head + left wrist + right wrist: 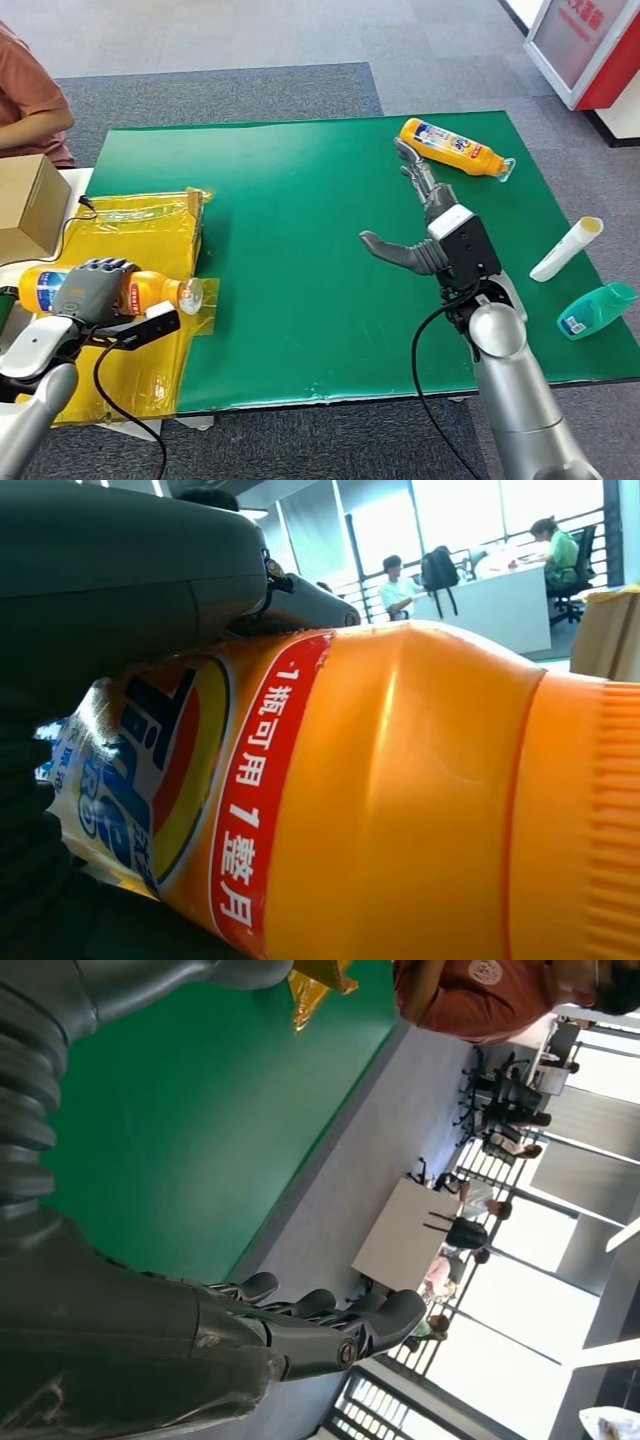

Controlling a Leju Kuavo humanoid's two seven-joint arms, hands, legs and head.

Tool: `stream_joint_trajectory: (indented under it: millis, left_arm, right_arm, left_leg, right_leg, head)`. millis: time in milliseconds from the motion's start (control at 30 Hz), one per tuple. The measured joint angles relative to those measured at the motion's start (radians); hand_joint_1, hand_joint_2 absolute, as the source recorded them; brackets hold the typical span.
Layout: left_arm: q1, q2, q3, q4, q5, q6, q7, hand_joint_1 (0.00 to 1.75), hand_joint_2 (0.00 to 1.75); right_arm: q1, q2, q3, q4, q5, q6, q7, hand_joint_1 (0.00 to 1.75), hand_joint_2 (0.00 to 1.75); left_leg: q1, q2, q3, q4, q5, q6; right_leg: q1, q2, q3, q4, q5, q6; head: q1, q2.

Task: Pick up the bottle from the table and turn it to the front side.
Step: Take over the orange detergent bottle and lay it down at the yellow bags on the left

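Two orange detergent bottles are in play. One orange bottle (136, 291) lies sideways over the yellow bag at the left, gripped by my left hand (90, 290); up close its label and ribbed cap (377, 800) show beside the dark fingers (113, 590). The second orange bottle (455, 147) lies on its side at the far right of the green mat (302, 250). My right hand (419, 215) hovers well above it, fingers stretched toward the bottle and thumb spread, holding nothing. The right wrist view has those straight fingers (317, 1325) over the mat (189, 1120).
A yellow plastic bag (143, 240) covers the left table end, with a cardboard box (30, 205) behind it. A person in a salmon shirt (30, 100) sits at the far left. A white tube (566, 250) and a teal bottle (596, 310) lie at the mat's right edge.
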Motion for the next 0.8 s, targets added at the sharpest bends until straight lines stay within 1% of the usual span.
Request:
stream_joint_trajectory:
  millis: [167, 367, 800]
  left_arm:
    - [-0.002, 0.0, -0.007, 0.009, 0.05, 0.001, -0.006, 1.75, 1.75]
    - [0.007, -0.004, -0.011, 0.024, 0.102, 0.023, -0.039, 1.75, 1.75]
    - [-0.005, -0.071, -0.043, 0.083, 0.09, 0.035, -0.047, 1.75, 1.75]
  right_arm:
    - [-0.012, 0.007, 0.005, 0.0, -0.001, -0.001, 0.004, 0.0, 1.75]
    - [-0.013, 0.008, 0.007, 0.007, -0.002, -0.005, -0.014, 0.0, 1.75]
    - [-0.014, 0.017, 0.009, 0.014, 0.0, -0.002, -0.024, 0.0, 1.75]
  left_leg:
    - [0.0, 0.0, 0.0, 0.0, 0.0, 0.0]
    - [0.0, 0.0, 0.0, 0.0, 0.0, 0.0]
    - [0.0, 0.0, 0.0, 0.0, 0.0, 0.0]
  right_leg:
    - [0.0, 0.0, 0.0, 0.0, 0.0, 0.0]
    - [0.0, 0.0, 0.0, 0.0, 0.0, 0.0]
    - [0.0, 0.0, 0.0, 0.0, 0.0, 0.0]
  head:
    - [0.0, 0.0]
    - [0.0, 0.0]
    - [0.0, 0.0]
